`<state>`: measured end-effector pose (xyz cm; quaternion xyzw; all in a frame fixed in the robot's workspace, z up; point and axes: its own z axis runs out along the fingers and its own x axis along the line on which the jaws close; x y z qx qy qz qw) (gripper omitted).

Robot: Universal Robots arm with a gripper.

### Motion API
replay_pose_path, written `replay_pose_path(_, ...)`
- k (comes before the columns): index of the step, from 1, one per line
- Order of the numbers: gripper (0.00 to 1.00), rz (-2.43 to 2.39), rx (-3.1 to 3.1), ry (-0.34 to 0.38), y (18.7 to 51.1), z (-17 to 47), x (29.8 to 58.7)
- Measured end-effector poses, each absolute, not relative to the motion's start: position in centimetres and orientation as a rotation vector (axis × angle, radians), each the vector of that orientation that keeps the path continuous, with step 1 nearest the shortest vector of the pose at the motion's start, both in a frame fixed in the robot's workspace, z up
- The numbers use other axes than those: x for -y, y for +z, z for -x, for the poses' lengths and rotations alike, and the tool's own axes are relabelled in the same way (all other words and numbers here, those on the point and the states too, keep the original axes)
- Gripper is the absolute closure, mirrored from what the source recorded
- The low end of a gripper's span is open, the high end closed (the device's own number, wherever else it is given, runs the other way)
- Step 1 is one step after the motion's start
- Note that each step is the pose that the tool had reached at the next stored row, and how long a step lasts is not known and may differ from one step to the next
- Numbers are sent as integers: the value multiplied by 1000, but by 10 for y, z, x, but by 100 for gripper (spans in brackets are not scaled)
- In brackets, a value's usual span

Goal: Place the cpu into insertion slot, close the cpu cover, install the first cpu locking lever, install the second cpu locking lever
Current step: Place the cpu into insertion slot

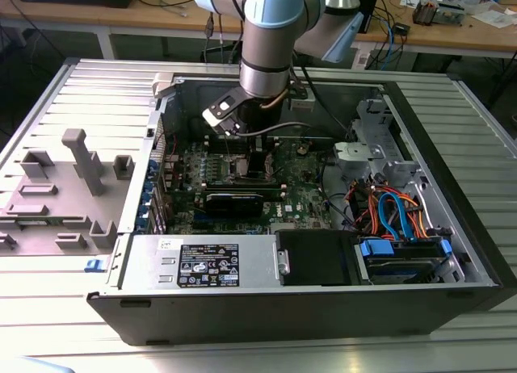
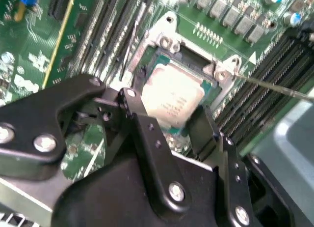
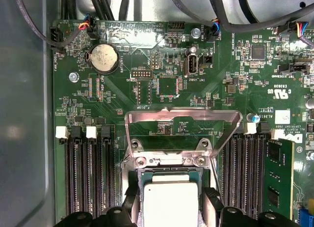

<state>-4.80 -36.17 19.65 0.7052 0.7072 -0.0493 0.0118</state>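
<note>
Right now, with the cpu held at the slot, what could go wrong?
1. The gripper grips the cpu by its edges at the slot. I cannot tell whether it lies flat; released tilted, it may seat badly.
2. The cover stands open right beside the slot, so a bump might drop it onto the fingers.
3. The thin lever ends near one finger and might catch.
</note>
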Motion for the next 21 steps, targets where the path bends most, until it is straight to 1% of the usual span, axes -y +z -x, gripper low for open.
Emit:
replay_pose_path(6,38,-2199,-2205,-154,202,48,362)
replay_pose_path(8,38,-2199,-2205,-154,213,48,362)
replay_pose_path(10,38,-2199,-2205,-154,217,48,362)
replay_pose_path(11,40,-2198,-2205,-154,218,48,362)
replay_pose_path(14,59,-2202,-2214,-141,219,48,362)
replay_pose_path(15,59,-2202,-2218,-138,219,48,362)
replay_pose_path(20,89,-2184,-2236,-136,228,48,363)
replay_pose_path(21,89,-2183,-2238,-136,231,48,362)
